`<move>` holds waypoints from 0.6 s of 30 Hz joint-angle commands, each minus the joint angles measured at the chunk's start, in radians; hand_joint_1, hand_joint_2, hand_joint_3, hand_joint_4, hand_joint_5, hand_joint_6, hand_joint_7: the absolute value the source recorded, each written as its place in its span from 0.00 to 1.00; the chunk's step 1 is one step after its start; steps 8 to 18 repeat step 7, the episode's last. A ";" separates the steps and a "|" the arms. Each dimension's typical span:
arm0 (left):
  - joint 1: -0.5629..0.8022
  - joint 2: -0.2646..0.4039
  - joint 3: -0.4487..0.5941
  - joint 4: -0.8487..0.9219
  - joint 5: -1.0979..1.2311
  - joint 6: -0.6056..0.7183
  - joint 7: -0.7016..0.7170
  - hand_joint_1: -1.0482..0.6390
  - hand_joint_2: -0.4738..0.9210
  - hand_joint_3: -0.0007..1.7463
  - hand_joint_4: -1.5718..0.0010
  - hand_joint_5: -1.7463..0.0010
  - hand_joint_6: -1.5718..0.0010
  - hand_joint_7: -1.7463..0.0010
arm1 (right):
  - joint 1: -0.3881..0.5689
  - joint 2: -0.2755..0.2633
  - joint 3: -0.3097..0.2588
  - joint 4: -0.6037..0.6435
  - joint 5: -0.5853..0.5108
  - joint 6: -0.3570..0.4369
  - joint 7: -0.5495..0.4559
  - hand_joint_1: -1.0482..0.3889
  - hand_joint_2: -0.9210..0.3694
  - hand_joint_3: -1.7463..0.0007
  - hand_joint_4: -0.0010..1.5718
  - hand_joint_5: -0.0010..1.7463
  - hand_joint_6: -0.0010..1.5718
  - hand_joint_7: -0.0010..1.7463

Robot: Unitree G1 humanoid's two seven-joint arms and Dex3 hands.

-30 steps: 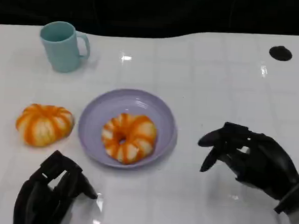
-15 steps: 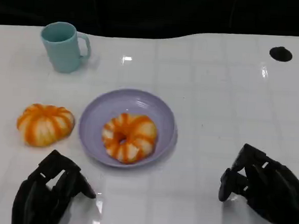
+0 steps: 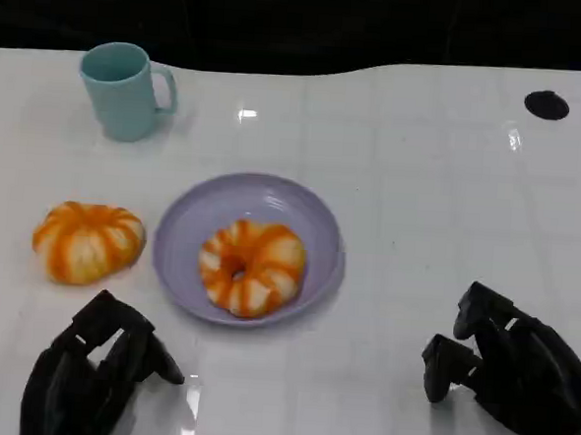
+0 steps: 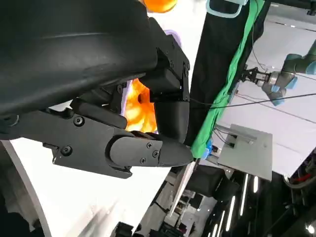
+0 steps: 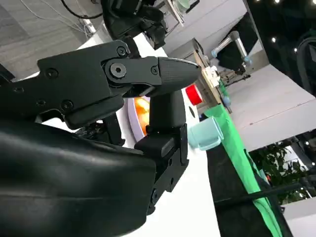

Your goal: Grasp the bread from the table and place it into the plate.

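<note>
One ring-shaped bread (image 3: 252, 267) lies flat in the plate (image 3: 187, 221), hole up; both hands, left hand (image 3: 89, 373) and right hand (image 3: 513, 374), are curled empty.

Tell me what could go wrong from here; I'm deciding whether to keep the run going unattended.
One bread already fills the plate, so the second bread may land on the rim and roll off. The left robot hand could nudge that bread sideways while reaching. The mug stands beyond it and might be bumped.

Orange-and-cream striped bread (image 3: 252, 267) lay in a lilac plate (image 3: 189, 223); a matching loaf (image 3: 88, 242) at nine o'clock; teal mug (image 3: 124, 90), white table (image 3: 430, 187).
</note>
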 commanded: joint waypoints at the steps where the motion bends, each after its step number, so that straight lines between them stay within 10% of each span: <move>1: 0.002 0.020 0.008 0.001 -0.009 0.007 -0.004 0.28 1.00 0.14 0.60 0.00 0.68 0.12 | -0.004 -0.005 -0.011 0.006 -0.003 0.000 0.004 0.35 0.00 0.80 0.49 1.00 0.36 1.00; 18: -0.013 0.028 0.014 0.023 -0.013 0.004 -0.020 0.28 1.00 0.14 0.59 0.00 0.67 0.12 | -0.012 -0.001 -0.014 0.026 -0.011 -0.015 0.017 0.35 0.00 0.79 0.49 1.00 0.36 1.00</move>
